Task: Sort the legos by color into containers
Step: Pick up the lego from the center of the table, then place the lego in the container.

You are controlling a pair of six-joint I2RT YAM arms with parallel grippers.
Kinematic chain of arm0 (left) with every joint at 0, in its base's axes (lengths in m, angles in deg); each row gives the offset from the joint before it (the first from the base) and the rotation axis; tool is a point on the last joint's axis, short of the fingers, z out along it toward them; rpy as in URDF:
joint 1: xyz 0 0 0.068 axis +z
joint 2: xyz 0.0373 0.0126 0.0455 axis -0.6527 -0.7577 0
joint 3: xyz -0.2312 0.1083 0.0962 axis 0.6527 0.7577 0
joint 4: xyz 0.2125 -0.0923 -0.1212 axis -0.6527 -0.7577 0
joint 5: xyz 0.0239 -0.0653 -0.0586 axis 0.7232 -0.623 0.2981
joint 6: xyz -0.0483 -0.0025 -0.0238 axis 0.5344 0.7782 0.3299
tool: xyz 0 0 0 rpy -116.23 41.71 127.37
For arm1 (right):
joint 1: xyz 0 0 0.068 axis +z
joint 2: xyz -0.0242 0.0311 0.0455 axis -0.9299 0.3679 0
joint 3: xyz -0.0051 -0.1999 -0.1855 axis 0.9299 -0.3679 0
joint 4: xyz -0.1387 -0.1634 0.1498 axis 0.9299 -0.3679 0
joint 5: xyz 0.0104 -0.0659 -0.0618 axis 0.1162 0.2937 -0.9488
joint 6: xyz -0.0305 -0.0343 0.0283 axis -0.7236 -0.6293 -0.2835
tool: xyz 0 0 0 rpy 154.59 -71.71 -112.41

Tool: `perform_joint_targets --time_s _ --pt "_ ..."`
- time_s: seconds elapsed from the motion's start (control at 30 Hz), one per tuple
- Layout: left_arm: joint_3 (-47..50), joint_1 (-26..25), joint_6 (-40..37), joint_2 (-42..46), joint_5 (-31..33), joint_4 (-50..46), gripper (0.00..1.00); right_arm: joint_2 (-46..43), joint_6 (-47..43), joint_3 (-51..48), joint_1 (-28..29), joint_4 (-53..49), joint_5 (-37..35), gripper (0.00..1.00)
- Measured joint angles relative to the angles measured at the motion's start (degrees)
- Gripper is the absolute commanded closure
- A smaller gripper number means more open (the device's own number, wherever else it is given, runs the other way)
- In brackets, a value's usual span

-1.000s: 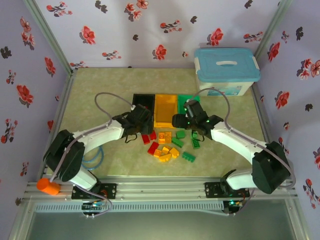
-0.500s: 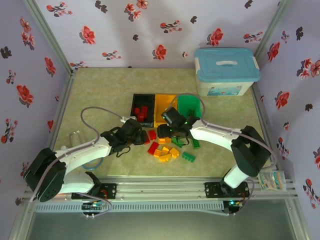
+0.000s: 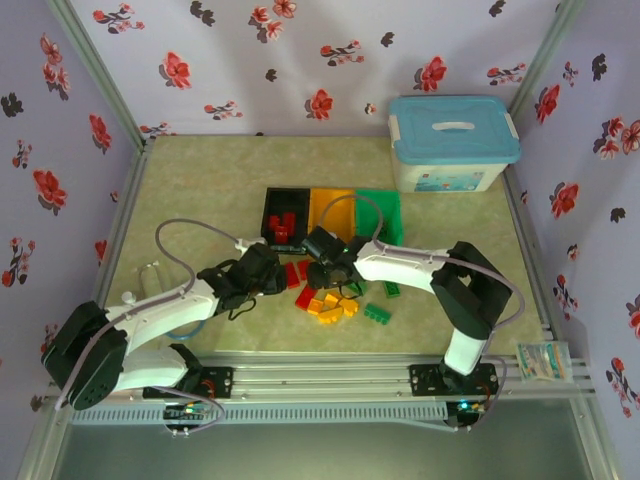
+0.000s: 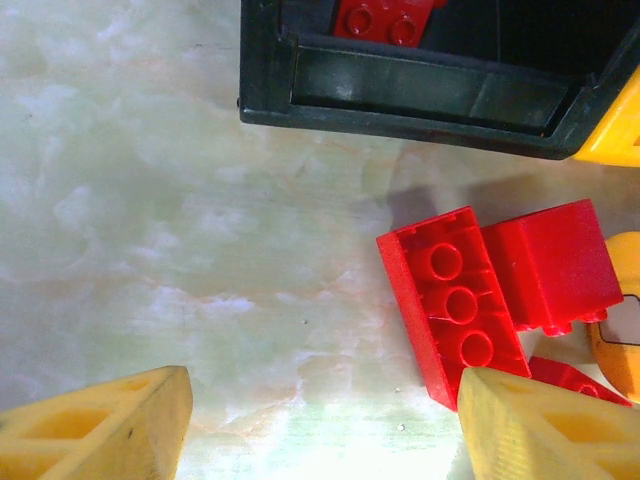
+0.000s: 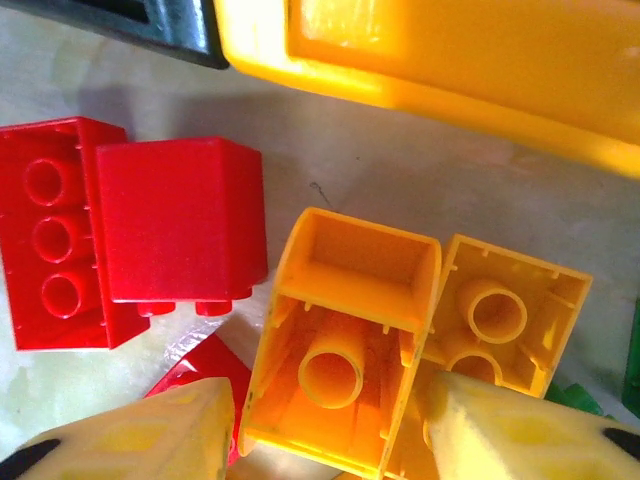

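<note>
Bricks are seen close to both end effectors. The left end effector (image 4: 320, 425) is held open, its fingers spread wide over bare worktop (image 4: 150, 200) with nothing between them. Just beside its right finger an upturned red brick (image 4: 460, 305) is laid flat, and a second red brick (image 4: 550, 265) is laid against it, further to the right. Ahead of the fingers the black bin (image 4: 400, 95) is set, with a third red brick (image 4: 385, 15) inside it.

The right end effector (image 5: 325, 435) is set astride an upturned orange-yellow brick (image 5: 340, 370), whose hollow underside is turned upward; one finger is placed close at each of its sides. Whether that brick is truly clamped cannot be told. Another orange-yellow brick (image 5: 500, 310) is lodged against it on the right, and the orange bin (image 5: 450, 60) is found ahead of the fingers.
</note>
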Motion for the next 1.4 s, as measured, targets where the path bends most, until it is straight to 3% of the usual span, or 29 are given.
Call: perform_joint_targets --time_s 0.1,0.23,0.7,1.3,1.37,1.4 --pt "0.0 -0.02 0.0 0.0 0.07 0.02 0.3 0.33 0.13 1.07 0.17 -1.05 -0.68 0.65" --pt "0.0 -0.02 0.0 0.0 0.42 0.02 0.3 0.33 0.13 2.49 0.17 -1.9 -1.49 0.71" --pt "0.37 -0.02 -0.02 0.0 0.42 0.44 0.3 -1.01 -2.34 8.74 0.0 -5.66 -6.14 0.72" --pt "0.37 -7.48 0.24 -3.21 0.98 1.77 0.32 0.44 -8.72 16.81 -13.25 -6.6 -6.73 0.67" --pt "0.31 -8.24 0.39 -3.82 1.2 1.77 0.32 1.49 -9.38 17.4 -13.94 -6.64 -6.14 0.62" --pt "0.26 -8.63 0.42 -4.13 1.33 1.79 0.32 2.01 -9.64 17.73 -14.23 -6.71 -5.88 0.52"
